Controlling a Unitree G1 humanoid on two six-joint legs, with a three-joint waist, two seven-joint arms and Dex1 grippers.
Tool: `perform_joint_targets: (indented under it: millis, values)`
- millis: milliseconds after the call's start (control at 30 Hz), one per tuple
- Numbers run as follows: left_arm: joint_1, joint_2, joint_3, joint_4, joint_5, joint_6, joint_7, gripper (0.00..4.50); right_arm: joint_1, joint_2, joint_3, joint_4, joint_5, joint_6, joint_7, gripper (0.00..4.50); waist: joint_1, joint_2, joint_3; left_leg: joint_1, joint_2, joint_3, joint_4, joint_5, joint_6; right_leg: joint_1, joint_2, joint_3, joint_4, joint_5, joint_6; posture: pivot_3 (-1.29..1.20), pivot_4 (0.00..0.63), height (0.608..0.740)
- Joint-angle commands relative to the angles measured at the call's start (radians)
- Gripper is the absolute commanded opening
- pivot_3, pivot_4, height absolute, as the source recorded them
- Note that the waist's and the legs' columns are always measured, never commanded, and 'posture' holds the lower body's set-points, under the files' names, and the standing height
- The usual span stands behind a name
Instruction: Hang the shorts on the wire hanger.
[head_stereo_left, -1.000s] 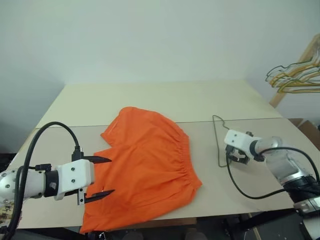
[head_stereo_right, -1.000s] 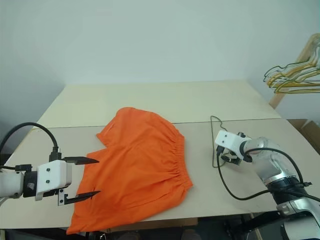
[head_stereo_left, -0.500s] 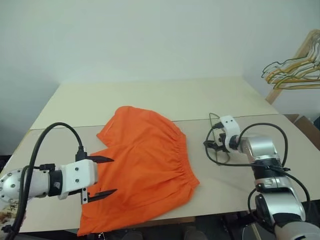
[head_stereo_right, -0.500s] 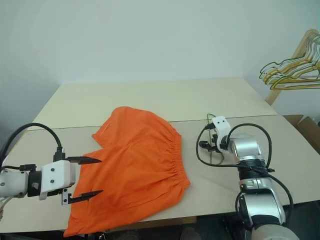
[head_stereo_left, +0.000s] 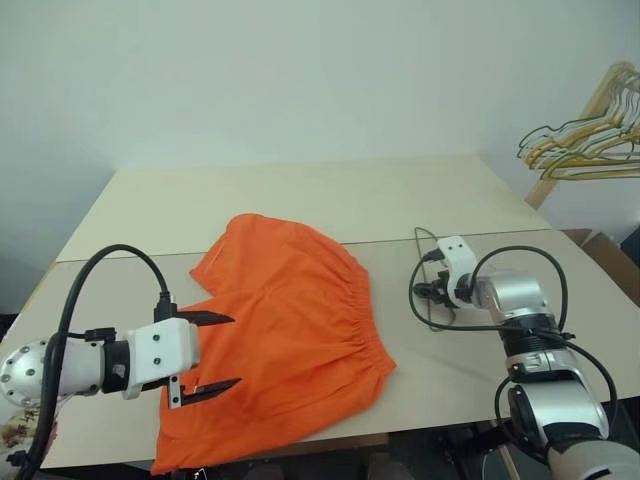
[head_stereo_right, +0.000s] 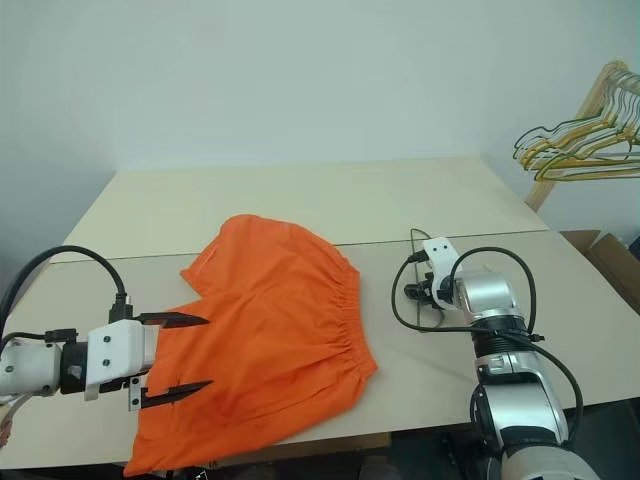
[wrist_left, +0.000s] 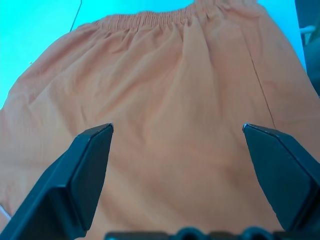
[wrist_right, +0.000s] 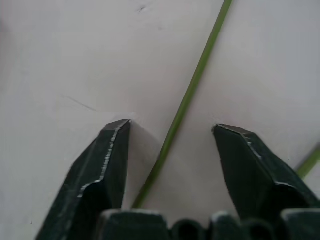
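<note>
The orange shorts (head_stereo_left: 285, 325) lie flat on the beige table (head_stereo_left: 300, 200), with the elastic waistband toward the right. My left gripper (head_stereo_left: 228, 350) hovers open just above their left leg, and the orange fabric (wrist_left: 180, 75) spreads under both its fingers. The thin green wire hanger (head_stereo_left: 424, 240) lies on the table to the right of the shorts. My right gripper (head_stereo_left: 420, 292) is down on it. In the right wrist view one wire (wrist_right: 195, 80) runs between the two fingers (wrist_right: 112, 150), which stand apart on the tabletop with a gap on each side of the wire.
A bunch of yellow-gold hangers (head_stereo_left: 585, 150) hangs on a wooden rack at the far right. A cardboard box (head_stereo_left: 605, 245) sits past the table's right edge. The shorts' lower leg reaches the table's front edge. A seam crosses the tabletop.
My right gripper has swung left and down onto the hanger wire, rolled over, and its fingers have narrowed around the wire. The left gripper has stayed in place.
</note>
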Motion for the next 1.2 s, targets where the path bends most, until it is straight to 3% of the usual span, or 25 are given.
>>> perform_joint_targets:
  millis: [33, 200, 367, 567, 767, 900, 1100, 1200]
  values:
    - [-0.018, -0.002, -0.008, -0.018, -0.005, -0.023, 0.011, 4.5, 0.047, 0.014, 0.031, 0.028, 0.0, 0.013, 0.001, 1.86, 0.0, -0.003, -0.002, 0.001, 0.0, 0.0, 0.0, 0.0, 0.0, 0.001, 0.0, 0.0, 0.0, 0.0, 0.0, 0.08, 0.0, 0.74]
    - [-0.025, -0.006, -0.023, -0.012, -0.001, -0.032, 0.017, 4.5, 0.055, 0.016, 0.051, 0.024, -0.02, -0.005, -0.002, 0.08, -0.001, -0.004, -0.003, 0.013, 0.001, 0.0, -0.005, 0.0, 0.0, 0.013, 0.0, 0.0, -0.003, 0.0, 0.0, 0.08, 0.0, 0.74]
    - [-0.061, -0.03, -0.05, 0.007, 0.015, -0.051, 0.056, 4.5, 0.055, 0.024, 0.03, 0.001, -0.027, -0.042, -0.048, 0.03, -0.002, -0.005, -0.004, 0.015, 0.001, 0.0, -0.006, 0.0, 0.0, 0.015, 0.001, 0.0, -0.002, -0.001, -0.001, 0.08, 0.0, 0.74]
    - [-0.252, -0.213, -0.118, 0.063, -0.011, 0.06, 0.283, 4.5, 0.049, 0.023, -0.063, -0.195, 0.006, -0.123, -0.111, 0.03, -0.001, -0.003, -0.003, 0.015, 0.0, 0.0, -0.006, 0.0, -0.001, 0.013, 0.0, 0.001, -0.002, 0.001, -0.001, 0.07, 0.0, 0.74]
    - [-0.414, -0.457, -0.157, 0.091, -0.183, 0.3, 0.489, 4.5, 0.141, 0.006, -0.062, -0.539, 0.06, -0.306, -0.041, 0.03, -0.001, 0.0, -0.003, -0.004, -0.001, -0.002, -0.005, 0.005, -0.008, -0.007, -0.001, 0.001, 0.007, 0.002, 0.0, 0.07, 0.0, 0.74]
    - [-0.503, -0.6, -0.13, 0.119, -0.346, 0.414, 0.592, 4.5, 0.194, 0.034, -0.041, -0.663, 0.068, -0.464, -0.029, 0.03, -0.001, -0.001, -0.003, -0.005, -0.002, -0.002, -0.005, 0.004, -0.007, -0.006, -0.002, 0.002, 0.003, 0.004, 0.002, 0.05, 0.0, 0.74]
    - [-0.62, -0.821, -0.074, 0.174, -0.546, 0.453, 0.799, 4.5, 0.269, 0.123, 0.05, -0.808, 0.012, -0.734, -0.078, 0.03, -0.002, -0.001, -0.003, -0.003, -0.002, -0.002, -0.004, 0.004, -0.008, -0.004, -0.001, 0.003, -0.002, 0.004, 0.002, 0.05, 0.0, 0.74]
    - [-0.655, -0.857, -0.059, 0.196, -0.59, 0.438, 0.839, 4.5, 0.3, 0.138, 0.091, -0.83, -0.01, -0.826, -0.073, 0.03, -0.002, -0.001, -0.003, -0.003, -0.002, -0.002, -0.004, 0.007, -0.012, -0.004, -0.001, 0.003, -0.002, 0.004, 0.002, 0.05, 0.0, 0.74]
